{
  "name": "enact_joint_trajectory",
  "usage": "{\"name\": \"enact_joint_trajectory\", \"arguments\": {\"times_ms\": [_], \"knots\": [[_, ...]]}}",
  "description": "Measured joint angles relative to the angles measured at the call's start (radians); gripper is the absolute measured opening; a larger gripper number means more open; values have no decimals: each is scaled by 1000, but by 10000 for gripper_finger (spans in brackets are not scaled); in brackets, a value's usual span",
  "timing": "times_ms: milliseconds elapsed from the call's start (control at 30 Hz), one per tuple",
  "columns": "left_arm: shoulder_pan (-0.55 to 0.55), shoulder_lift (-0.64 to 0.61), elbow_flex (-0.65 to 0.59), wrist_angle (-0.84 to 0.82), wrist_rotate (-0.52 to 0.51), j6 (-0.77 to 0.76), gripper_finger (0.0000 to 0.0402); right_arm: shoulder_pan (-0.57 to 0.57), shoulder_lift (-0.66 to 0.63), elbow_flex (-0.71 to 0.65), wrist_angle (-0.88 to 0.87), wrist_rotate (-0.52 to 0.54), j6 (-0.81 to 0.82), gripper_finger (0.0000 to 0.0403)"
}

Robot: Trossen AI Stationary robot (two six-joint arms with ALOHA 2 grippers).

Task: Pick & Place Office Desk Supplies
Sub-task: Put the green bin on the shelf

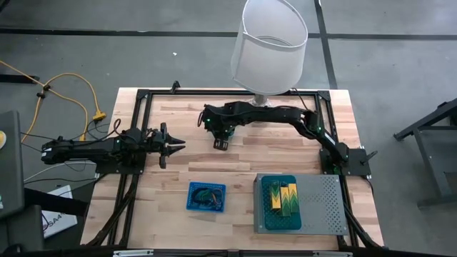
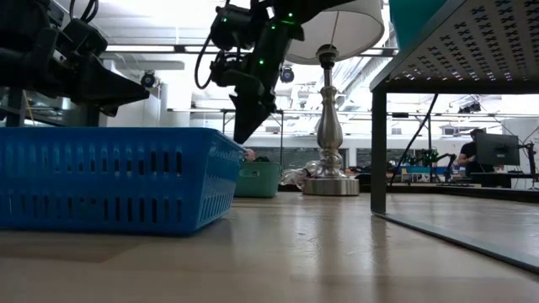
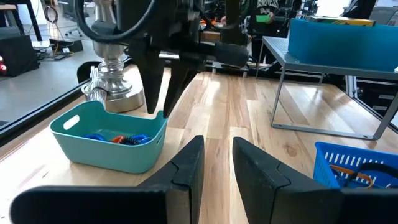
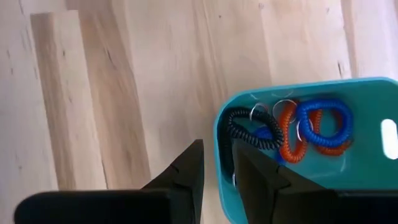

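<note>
A teal bin (image 4: 221, 127) stands on the wooden table below my right gripper (image 4: 217, 149). In it lie a black coil (image 4: 249, 134), a red coil (image 4: 289, 142) and a blue coil (image 4: 323, 124). My right gripper (image 2: 242, 135) points steeply down, open, just above the bin's rim (image 3: 163, 116), with nothing between its fingers. The arm hides the bin in the high view. My left gripper (image 3: 217, 146) waits level at the table's left (image 1: 173, 146), open and empty. Yellow-and-green blocks (image 1: 282, 196) sit on the grey perforated box (image 1: 321, 210).
A blue basket (image 1: 193, 205) with more loops stands near the front edge, left of the grey box. The white-shaded lamp (image 1: 268, 43) rises at the far edge, its chrome base (image 3: 115, 90) just behind the teal bin. Bare wood lies between my left gripper and the bin.
</note>
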Motion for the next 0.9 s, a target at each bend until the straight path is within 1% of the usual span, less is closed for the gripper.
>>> {"name": "enact_joint_trajectory", "arguments": {"times_ms": [233,367,900], "knots": [[0,0,0,0,0,0,79,0,-1,0,1,1,0,76],[0,0,0,0,0,0,79,6,15,1,-4,40,-1,76],[0,0,0,1,0,0,79,12,76,1,-9,34,-3,76]]}}
